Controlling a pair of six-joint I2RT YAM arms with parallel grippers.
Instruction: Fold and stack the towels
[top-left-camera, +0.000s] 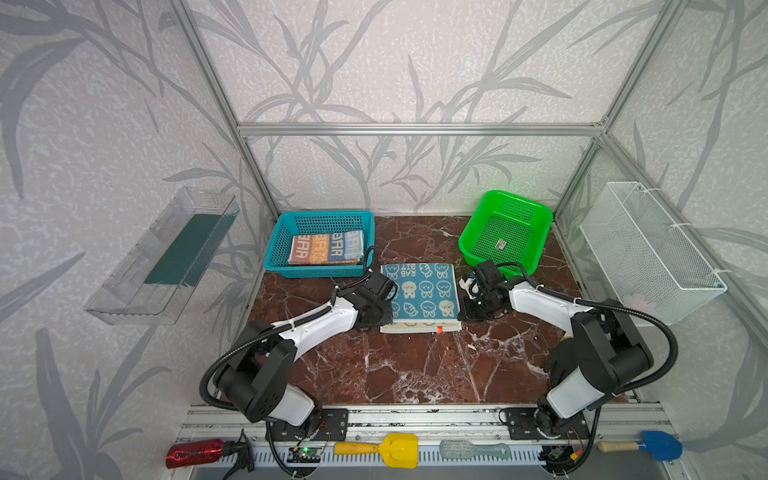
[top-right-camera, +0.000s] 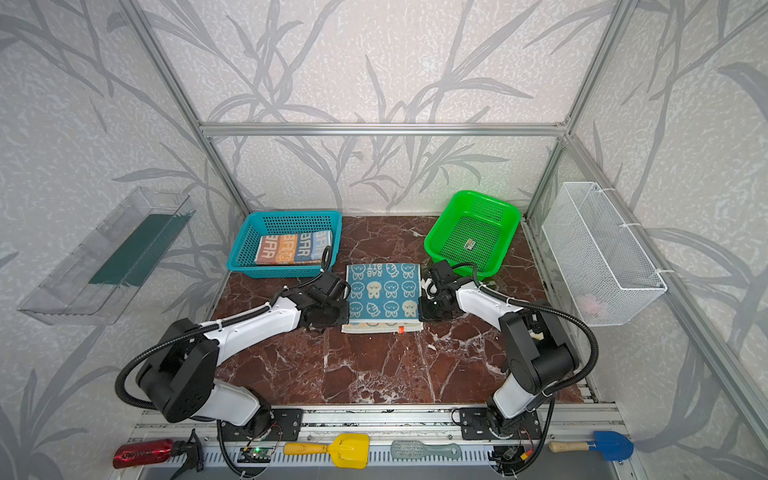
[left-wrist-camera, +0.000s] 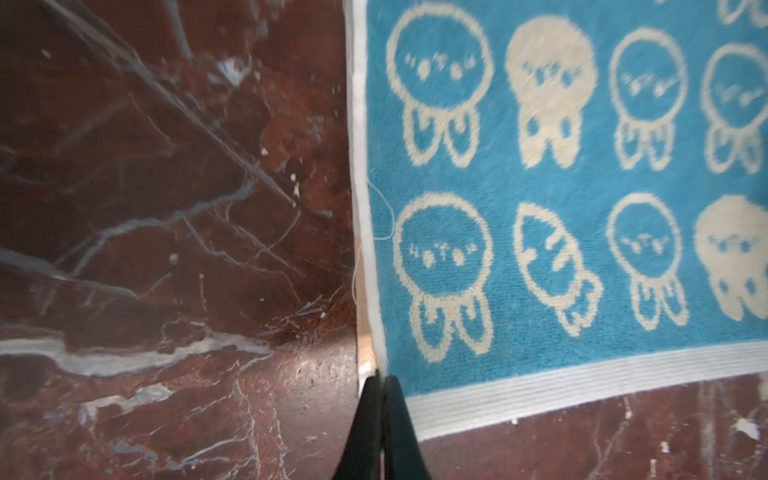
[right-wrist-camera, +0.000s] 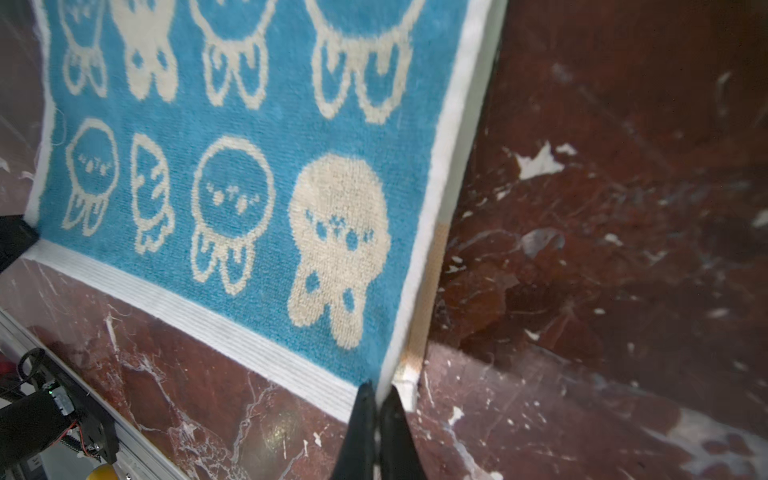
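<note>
The blue towel (top-left-camera: 419, 291) lies flat mid-bench (top-left-camera: 415, 365), just toward 12 o'clock, bunny side up. It lies on the orange towel (left-wrist-camera: 365, 328), which shows only as a thin strip along its edges. The left hand (left-wrist-camera: 380, 386) is pinched tight on the blue towel's 7 o'clock corner, fingers together. The right hand (right-wrist-camera: 376, 392) is pinched the same way on the 5 o'clock corner. The striped towel (top-left-camera: 326, 248) sits folded in the teal basket (top-left-camera: 274, 245) at 10 o'clock. The green basket (top-left-camera: 536, 232) stands at 2 o'clock.
</note>
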